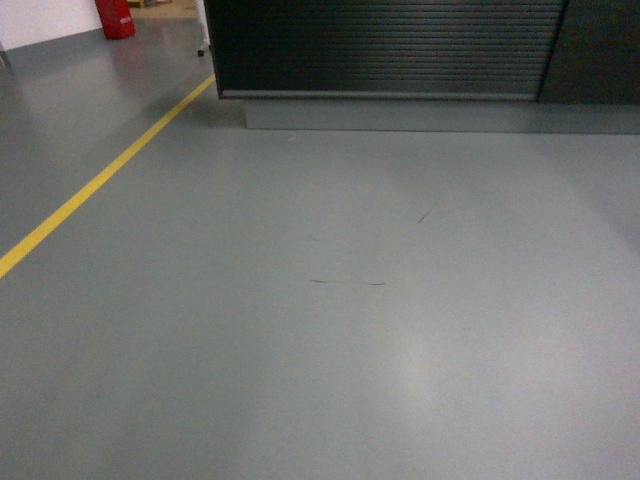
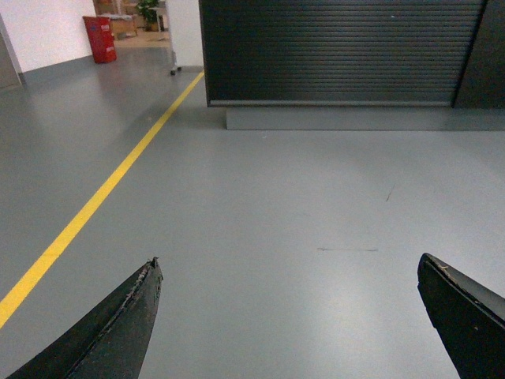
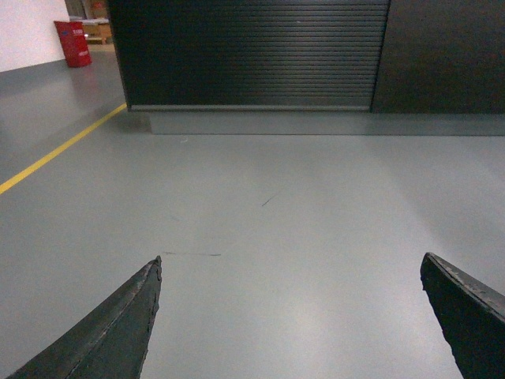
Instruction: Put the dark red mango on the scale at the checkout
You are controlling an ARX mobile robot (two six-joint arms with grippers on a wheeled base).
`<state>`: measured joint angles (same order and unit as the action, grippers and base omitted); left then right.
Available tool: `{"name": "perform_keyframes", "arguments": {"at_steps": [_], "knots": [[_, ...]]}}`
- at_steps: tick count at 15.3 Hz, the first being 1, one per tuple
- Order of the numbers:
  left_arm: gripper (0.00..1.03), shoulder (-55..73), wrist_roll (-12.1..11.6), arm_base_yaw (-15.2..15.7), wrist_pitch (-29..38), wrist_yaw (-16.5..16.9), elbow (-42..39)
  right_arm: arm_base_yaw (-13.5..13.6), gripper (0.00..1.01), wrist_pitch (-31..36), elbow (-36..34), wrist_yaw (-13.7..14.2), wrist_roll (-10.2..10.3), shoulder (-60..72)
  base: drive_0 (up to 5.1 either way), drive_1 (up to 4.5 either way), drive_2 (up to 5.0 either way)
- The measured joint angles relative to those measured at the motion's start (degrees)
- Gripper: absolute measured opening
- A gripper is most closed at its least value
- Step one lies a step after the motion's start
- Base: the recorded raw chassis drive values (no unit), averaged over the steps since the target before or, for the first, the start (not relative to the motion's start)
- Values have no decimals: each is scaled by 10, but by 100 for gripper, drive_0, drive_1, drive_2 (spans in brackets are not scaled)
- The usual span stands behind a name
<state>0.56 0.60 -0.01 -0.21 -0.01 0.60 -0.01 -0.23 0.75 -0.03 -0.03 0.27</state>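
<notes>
Grey floor (image 1: 330, 330) fills most of every view, marked with a few thin dark scuffs (image 1: 347, 283). At the far side stands the checkout bench (image 1: 385, 45): only its ribbed black front shows, on a grey plinth (image 1: 430, 115); its top is out of frame. A yellow line (image 1: 95, 185) runs diagonally across the floor to the left of the bench. A red bin (image 1: 117, 17) stands far left by a white wall (image 2: 43, 31). Nothing lies between robot and bench. Left hand (image 2: 288, 312): fingers wide apart, holding nothing. Right hand (image 3: 292, 312): likewise spread, holding nothing. Dark red mango and scale appear in no view.
</notes>
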Motion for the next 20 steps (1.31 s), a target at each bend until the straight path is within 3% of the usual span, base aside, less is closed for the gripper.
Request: {"name": "perform_keyframes", "arguments": {"at_steps": [15,20], "knots": [[98,0,0,0,0,0,0,0,98,1,0,0,0,0,0,0,0],[98,0,0,0,0,0,0,0,98,0,0,0,0,0,0,420,-420]]}}
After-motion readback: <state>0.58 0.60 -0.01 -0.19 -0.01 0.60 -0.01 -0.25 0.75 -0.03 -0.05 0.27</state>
